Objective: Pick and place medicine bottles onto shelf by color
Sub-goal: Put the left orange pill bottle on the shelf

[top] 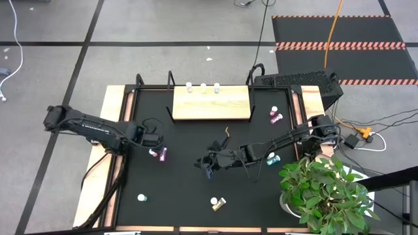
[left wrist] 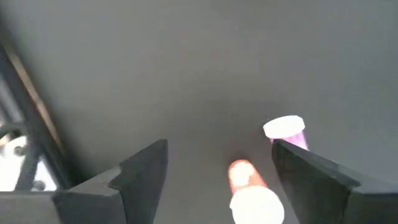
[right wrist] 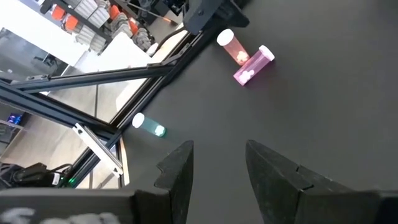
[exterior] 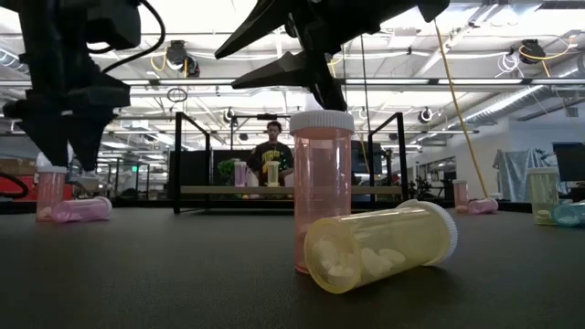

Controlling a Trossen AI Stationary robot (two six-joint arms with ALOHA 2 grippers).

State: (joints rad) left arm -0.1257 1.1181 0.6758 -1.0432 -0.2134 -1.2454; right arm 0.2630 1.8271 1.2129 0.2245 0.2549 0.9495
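From above, the left hand [top: 154,145] sits partly open just over two pink bottles [top: 158,154] on the black surface [top: 189,196], and three bottles [top: 203,87] stand on the shelf [top: 210,103]. In the right wrist view, the right hand [right wrist: 219,163] is partly open and holds nothing.

The shelf [top: 211,103] is a flat light-wood board in the upper middle of the high view. Three small bottles [top: 203,87] with white caps stand in a row along its far edge. At the left middle, one pink bottle [top: 153,153] stands up and a magenta bottle [top: 163,155] lies just beside it. Two pink ones [top: 275,115] sit to the right of the shelf. A teal bottle [top: 272,158] is at the right middle. Near the bottom, a yellow bottle [top: 219,204] lies on its side beside a standing one [top: 213,200], and a green bottle [top: 142,197] is at the lower left.
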